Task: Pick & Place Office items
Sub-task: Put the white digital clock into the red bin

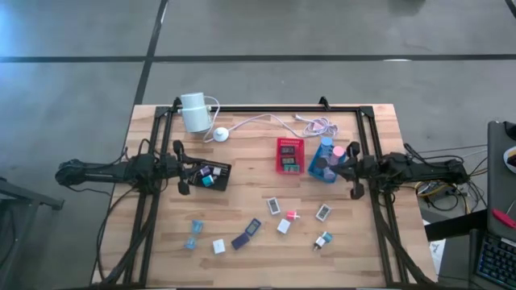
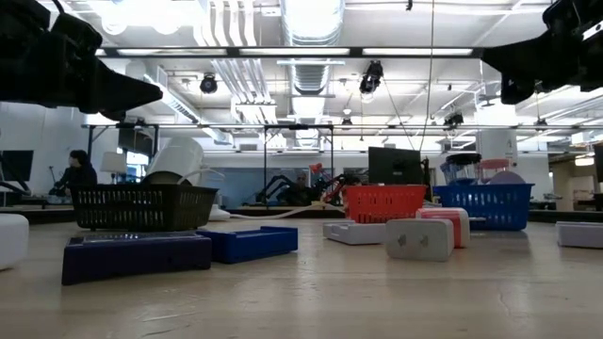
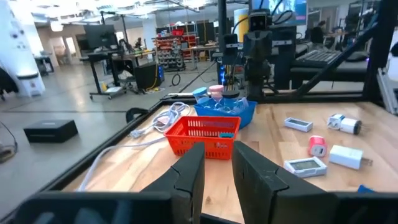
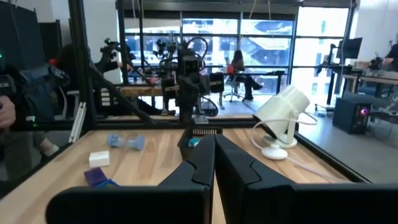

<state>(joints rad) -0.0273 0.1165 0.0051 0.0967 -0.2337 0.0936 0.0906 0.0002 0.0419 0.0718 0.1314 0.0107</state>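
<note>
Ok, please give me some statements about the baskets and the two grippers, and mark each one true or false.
1. The red basket stands beside the blue basket. True.
2. The left gripper holds a pink item. False: it holds nothing and hangs by the black basket.
3. The right gripper is shut. True.
4. The white cylinder lies inside the red basket. False: it stands apart, near the table's far edge.

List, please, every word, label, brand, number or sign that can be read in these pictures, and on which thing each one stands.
No text can be read in any view.
Small display pieces: their faces show marks, too blurred to read.
Red basket: any label inside is too small to read.
White cylinder: no marking visible.
</note>
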